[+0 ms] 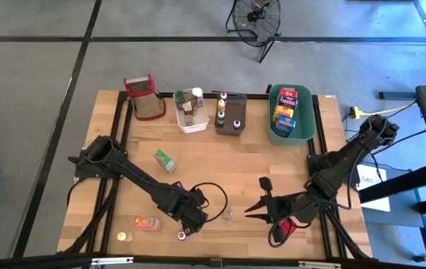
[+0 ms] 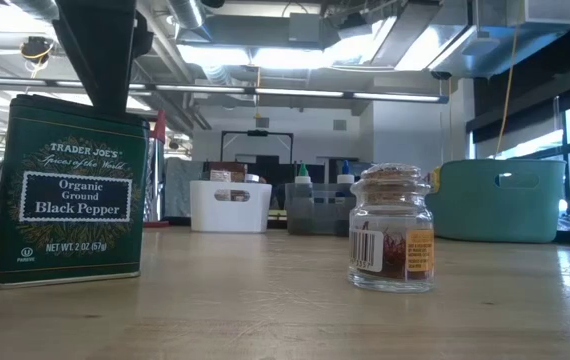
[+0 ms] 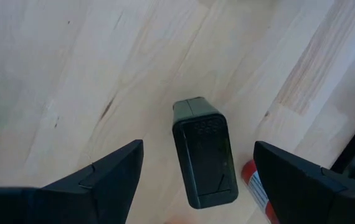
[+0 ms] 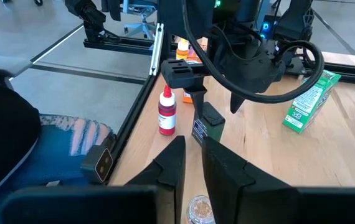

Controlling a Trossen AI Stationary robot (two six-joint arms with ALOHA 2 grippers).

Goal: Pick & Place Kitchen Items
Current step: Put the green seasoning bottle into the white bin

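My left gripper (image 3: 198, 144) is open near the table's near edge (image 1: 193, 217). It points down over a dark green black-pepper tin (image 3: 205, 155), which stands upright on its base (image 2: 65, 190). The fingers stand on either side of the tin's top with room between. My right gripper (image 4: 192, 142) hovers to the right (image 1: 249, 209), fingers almost together, pointing toward the left arm. A small cork-lidded glass jar (image 2: 392, 230) stands on the wood below it (image 4: 199, 208). A red-capped bottle (image 4: 167, 112) stands beside the tin.
A green box (image 1: 166, 161) lies mid-table. An orange box (image 1: 147, 223) and a yellow-capped jar (image 1: 123, 237) sit near the near edge. A grater (image 1: 144, 97), a white tub (image 1: 190, 112), a grey tub (image 1: 230, 116) and a green tub (image 1: 291, 116) line the far edge, holding items.
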